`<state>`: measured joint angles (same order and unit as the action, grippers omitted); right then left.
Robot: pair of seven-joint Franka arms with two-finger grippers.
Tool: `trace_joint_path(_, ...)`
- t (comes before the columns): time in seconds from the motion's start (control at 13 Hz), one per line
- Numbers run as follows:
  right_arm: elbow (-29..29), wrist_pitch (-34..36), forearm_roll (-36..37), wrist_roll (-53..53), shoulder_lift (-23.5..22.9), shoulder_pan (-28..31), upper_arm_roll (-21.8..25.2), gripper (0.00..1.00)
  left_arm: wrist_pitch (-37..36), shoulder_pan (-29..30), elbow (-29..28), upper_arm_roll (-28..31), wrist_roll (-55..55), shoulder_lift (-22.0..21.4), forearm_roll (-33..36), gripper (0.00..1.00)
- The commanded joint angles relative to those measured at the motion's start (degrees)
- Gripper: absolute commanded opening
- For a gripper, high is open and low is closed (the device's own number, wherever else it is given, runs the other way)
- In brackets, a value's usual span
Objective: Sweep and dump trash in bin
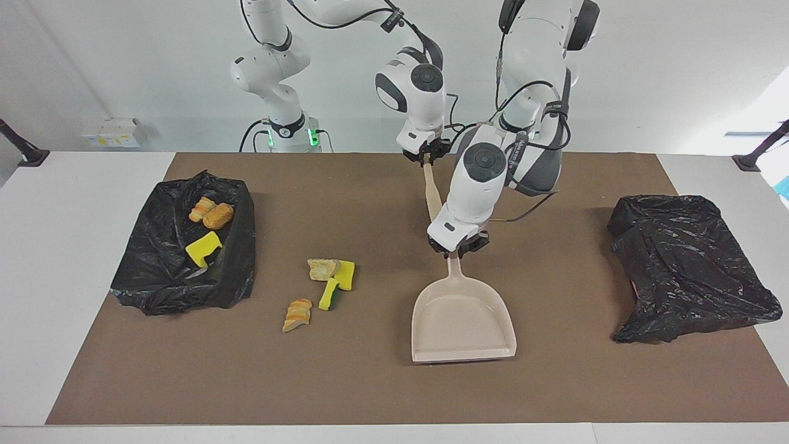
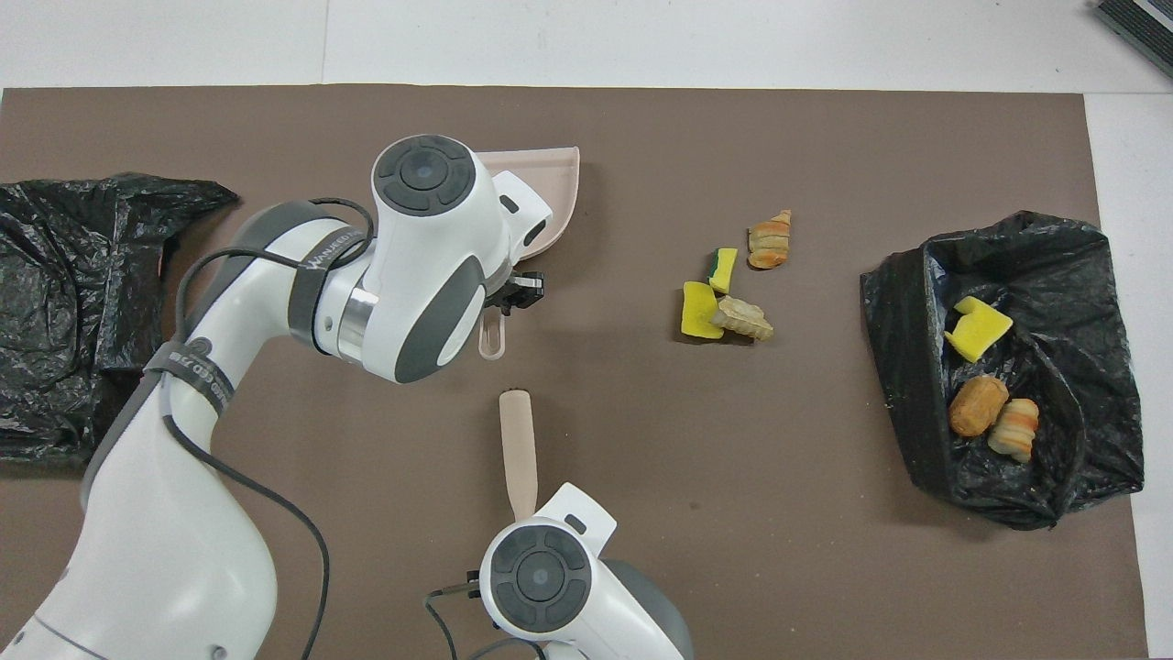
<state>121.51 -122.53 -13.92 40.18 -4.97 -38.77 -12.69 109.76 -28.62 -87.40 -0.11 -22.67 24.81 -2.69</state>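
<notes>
Several bits of trash lie on the brown mat between dustpan and bin: a yellow sponge (image 1: 346, 274) (image 2: 699, 310), a bread chunk (image 1: 322, 269) (image 2: 742, 318), a green-backed sponge (image 1: 330, 295) (image 2: 724, 269) and another bread chunk (image 1: 298, 314) (image 2: 770, 240). My left gripper (image 1: 459, 250) (image 2: 509, 298) is shut on the handle of the beige dustpan (image 1: 462, 320) (image 2: 559, 183), which is held above the mat, mouth away from the robots. My right gripper (image 1: 425, 157) is shut on the beige brush (image 1: 433, 194) (image 2: 518, 449), near the dustpan handle. In the overhead view its hand hides the gripper.
A bin lined with a black bag (image 1: 240, 259) (image 2: 903, 367) stands at the right arm's end, holding a yellow sponge (image 1: 203, 248) and two bread pieces. A second crumpled black bag (image 1: 684, 265) (image 2: 73, 302) lies at the left arm's end.
</notes>
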Motion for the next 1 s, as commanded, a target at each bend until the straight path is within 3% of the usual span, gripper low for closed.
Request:
trace_joint_path(0.0, 0.9, 7.8, -0.7, -1.1, 6.0, 4.8, -0.1, 0.00, -2.1, 1.5, -1.3, -0.1, 7.1, -2.6, 2.6, 0.00)
trace_joint_path(0.31, 0.6, 17.7, 4.2, -7.3, 9.4, 17.6, 0.0, 0.00, -7.4, 1.5, -1.5, -0.1, 24.7, -3.8, 8.1, 0.00)
trace_joint_path(0.69, -2.9, 18.7, 18.0, -10.4, 6.4, 27.2, -0.1, 0.00, -12.0, 1.4, -7.1, -0.2, 46.6, -7.4, 8.4, 0.00)
trace_joint_path(0.92, -2.8, 17.7, 18.9, -11.3, 5.0, 32.2, -0.3, 0.00, -11.1, 0.4, -10.9, -0.5, 51.7, -9.5, 9.0, 0.00)
